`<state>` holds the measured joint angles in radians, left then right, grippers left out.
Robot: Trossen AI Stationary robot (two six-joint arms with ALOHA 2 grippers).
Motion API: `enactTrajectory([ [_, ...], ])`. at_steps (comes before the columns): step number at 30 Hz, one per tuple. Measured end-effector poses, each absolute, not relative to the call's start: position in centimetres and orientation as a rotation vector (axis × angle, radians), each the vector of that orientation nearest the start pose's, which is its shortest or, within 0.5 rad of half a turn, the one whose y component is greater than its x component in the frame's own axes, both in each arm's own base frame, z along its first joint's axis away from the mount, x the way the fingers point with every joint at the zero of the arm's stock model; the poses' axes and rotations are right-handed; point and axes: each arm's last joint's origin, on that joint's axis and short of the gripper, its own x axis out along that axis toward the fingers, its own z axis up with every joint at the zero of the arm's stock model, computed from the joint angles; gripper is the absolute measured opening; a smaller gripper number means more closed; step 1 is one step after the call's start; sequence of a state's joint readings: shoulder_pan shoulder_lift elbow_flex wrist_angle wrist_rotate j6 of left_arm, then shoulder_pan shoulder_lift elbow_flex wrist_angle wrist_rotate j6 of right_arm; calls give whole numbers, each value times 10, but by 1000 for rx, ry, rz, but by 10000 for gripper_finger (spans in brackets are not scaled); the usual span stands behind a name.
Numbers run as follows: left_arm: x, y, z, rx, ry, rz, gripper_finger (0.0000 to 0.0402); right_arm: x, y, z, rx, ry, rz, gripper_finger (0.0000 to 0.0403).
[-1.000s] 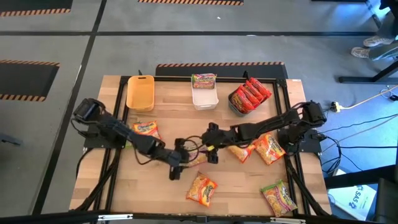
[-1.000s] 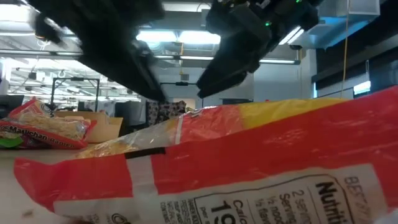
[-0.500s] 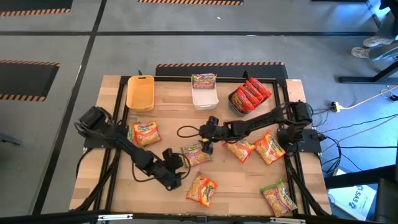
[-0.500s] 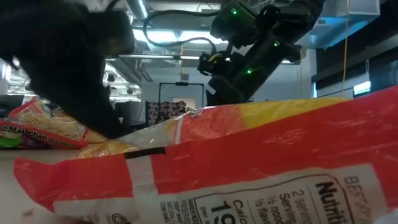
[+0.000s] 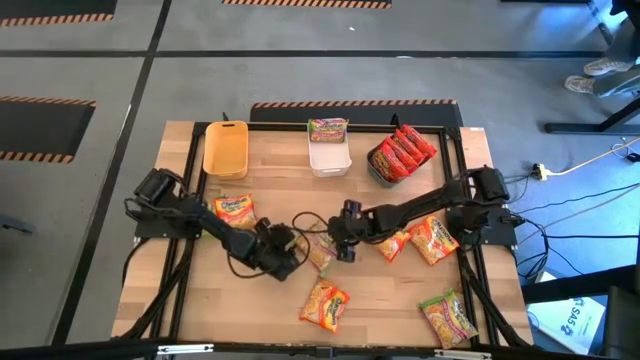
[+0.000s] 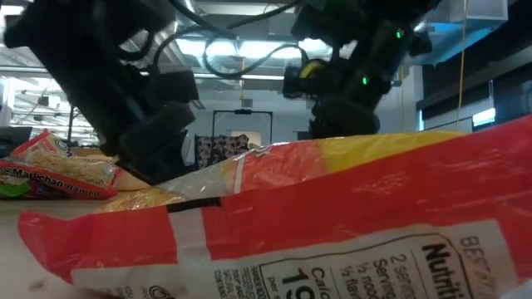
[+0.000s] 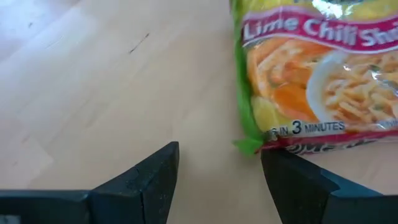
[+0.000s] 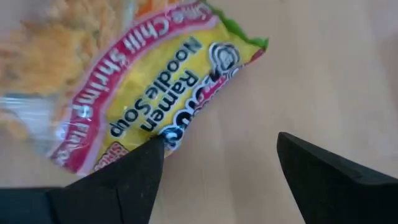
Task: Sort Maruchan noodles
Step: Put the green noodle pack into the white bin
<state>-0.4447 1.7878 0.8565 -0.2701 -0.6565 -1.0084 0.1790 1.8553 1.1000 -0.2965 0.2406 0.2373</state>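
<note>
High view, your inventory: green-pink packet (image 5: pixel 322 252) mid-counter (image 5: pixel 400 300), partly hidden between left claw (image 5: pixel 290 256) and right claw (image 5: pixel 342 240), both spread wide and empty. Low view: orange packet (image 6: pixel 332 224) blocks most.

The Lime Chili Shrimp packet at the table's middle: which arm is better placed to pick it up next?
Probably the left. The left gripper is open, with the packet's corner just ahead between its fingers. The right gripper, also open, has the packet off to one side.
</note>
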Motion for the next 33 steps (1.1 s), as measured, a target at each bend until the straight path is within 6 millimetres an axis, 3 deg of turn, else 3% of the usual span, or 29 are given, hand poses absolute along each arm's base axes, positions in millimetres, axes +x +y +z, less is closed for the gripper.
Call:
enactTrajectory([
  [4, 282, -114, 117, -269, 853, 593, 223, 352, 50, 183, 39, 992, -205, 294],
  [9, 278, -122, 136, -257, 833, 502, 223, 348, 31, 203, 304, 914, -61, 294],
  [16, 279, -138, 156, -233, 628, 471, 223, 345, 7, 159, 638, 877, 49, 294],
  [21, 291, -150, 138, -163, 605, 387, 223, 350, 9, 142, 683, 846, 52, 294],
  [26, 301, -149, 115, -148, 606, 400, 223, 357, 9, 128, 721, 840, 64, 294],
  [33, 303, -149, 107, -146, 604, 422, 223, 358, 12, 117, 746, 864, 57, 294],
])
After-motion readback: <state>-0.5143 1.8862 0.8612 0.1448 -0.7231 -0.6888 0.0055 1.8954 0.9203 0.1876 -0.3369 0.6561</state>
